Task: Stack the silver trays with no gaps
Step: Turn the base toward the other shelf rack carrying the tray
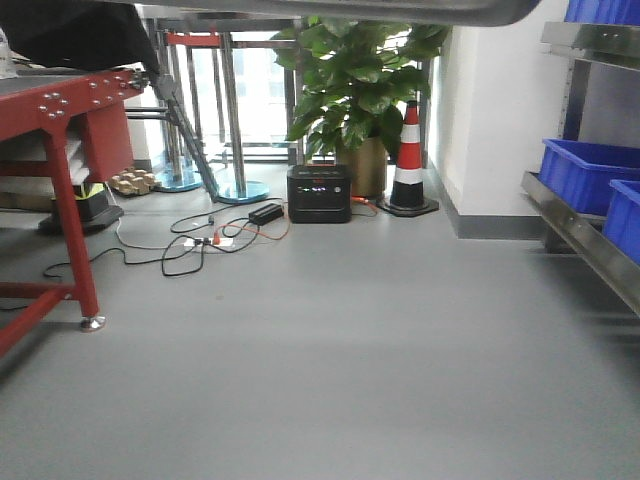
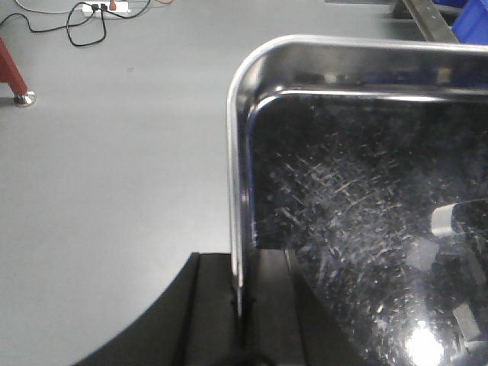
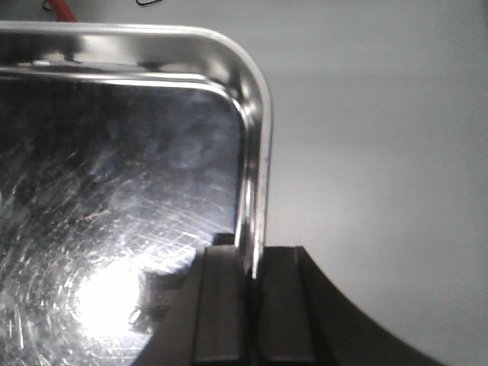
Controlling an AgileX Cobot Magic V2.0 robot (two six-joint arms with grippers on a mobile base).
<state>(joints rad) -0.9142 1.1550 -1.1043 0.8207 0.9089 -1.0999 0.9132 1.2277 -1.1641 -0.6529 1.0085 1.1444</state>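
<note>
Grey floor [image 1: 320, 380] beneath; silver tray [image 2: 366, 229] off the ground, left gripper [image 2: 242, 267] and right gripper [image 3: 250, 258] each clamped on an opposite side rim.

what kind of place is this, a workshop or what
Likely a workshop or test lab: a steel shelf with blue bins, a red metal bench, and a traffic cone with loose cables on the floor.

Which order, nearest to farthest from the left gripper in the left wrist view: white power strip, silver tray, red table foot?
1. Silver tray: rim clamped in the jaws of the left gripper.
2. Red table foot: on the floor, upper left.
3. White power strip: top edge, beyond the foot.
</note>
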